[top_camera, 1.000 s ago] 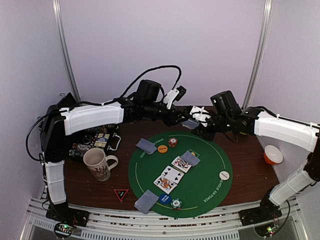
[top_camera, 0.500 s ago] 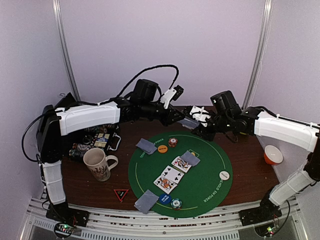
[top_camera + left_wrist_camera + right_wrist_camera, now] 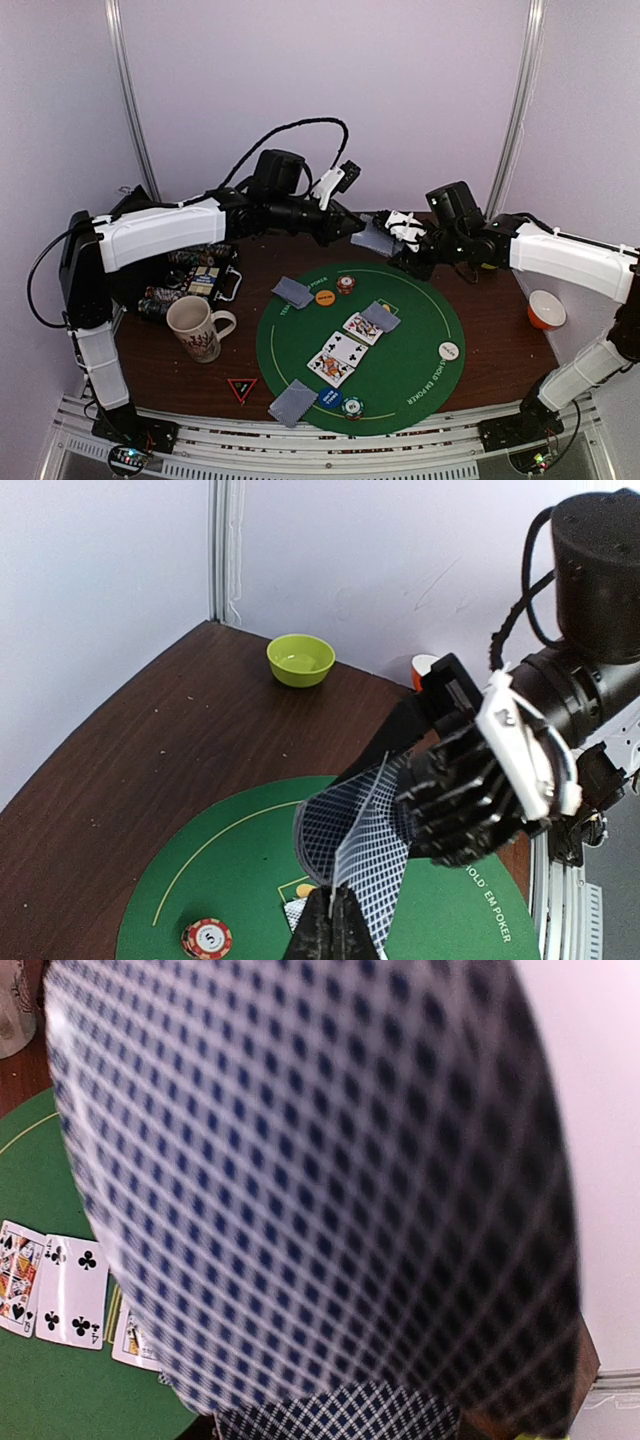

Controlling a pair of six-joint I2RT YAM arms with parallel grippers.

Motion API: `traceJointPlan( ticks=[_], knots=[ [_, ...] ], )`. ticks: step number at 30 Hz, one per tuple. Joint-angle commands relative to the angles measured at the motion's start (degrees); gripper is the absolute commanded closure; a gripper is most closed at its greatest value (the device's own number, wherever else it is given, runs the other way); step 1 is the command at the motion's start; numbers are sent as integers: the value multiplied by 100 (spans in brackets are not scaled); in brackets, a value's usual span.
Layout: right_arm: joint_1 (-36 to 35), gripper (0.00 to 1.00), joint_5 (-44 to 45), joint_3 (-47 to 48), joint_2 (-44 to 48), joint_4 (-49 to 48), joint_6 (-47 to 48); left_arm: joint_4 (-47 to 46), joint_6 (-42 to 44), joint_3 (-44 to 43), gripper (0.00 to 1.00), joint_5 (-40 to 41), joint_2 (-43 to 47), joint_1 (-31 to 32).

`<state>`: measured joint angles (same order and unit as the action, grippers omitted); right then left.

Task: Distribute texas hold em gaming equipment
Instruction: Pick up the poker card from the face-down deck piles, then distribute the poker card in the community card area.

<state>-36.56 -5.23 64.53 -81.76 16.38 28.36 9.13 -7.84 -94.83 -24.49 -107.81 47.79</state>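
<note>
- Just clamped left gripper (image 3: 333, 930) onto a card (image 3: 365, 880) above green mat's (image 3: 400, 370) far edge.
- Gripping deck (image 3: 320, 830) with right gripper (image 3: 402, 240); ready to peel, probably.

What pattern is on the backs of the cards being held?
Small dark blue and white checks; the cards fill the right wrist view.

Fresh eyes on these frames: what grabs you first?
The two arms meet in mid-air over the far edge of the mat: the left pincer and right pincer both grip the same bent grey-blue cards. Those cards fill nearly the whole right wrist view. Below, face-up cards lie at the mat's centre.
</note>
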Motion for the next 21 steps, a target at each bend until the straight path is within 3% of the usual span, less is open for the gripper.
traceJointPlan(
  ticks=[1, 8, 12, 17, 21],
  knots=[
    [245, 54, 45, -223, 195, -83, 38, -119, -18, 182, 100, -240, 463, -223],
    [584, 54, -47, -403, 396, 205, -78, -179, -5, 844, 100, -1, 1012, -537],
    [950, 54, -18, -744, 513, 174, -165, -185, -15, 927, 100, -121, 887, -582],
    [1358, 54, 42, -904, 564, 199, -320, -86, -147, 373, 100, -665, 71, -557],
    [1745, 54, 161, -960, 621, 185, -389, 637, 349, -889, 100, -318, -1056, -353]
  ],
)
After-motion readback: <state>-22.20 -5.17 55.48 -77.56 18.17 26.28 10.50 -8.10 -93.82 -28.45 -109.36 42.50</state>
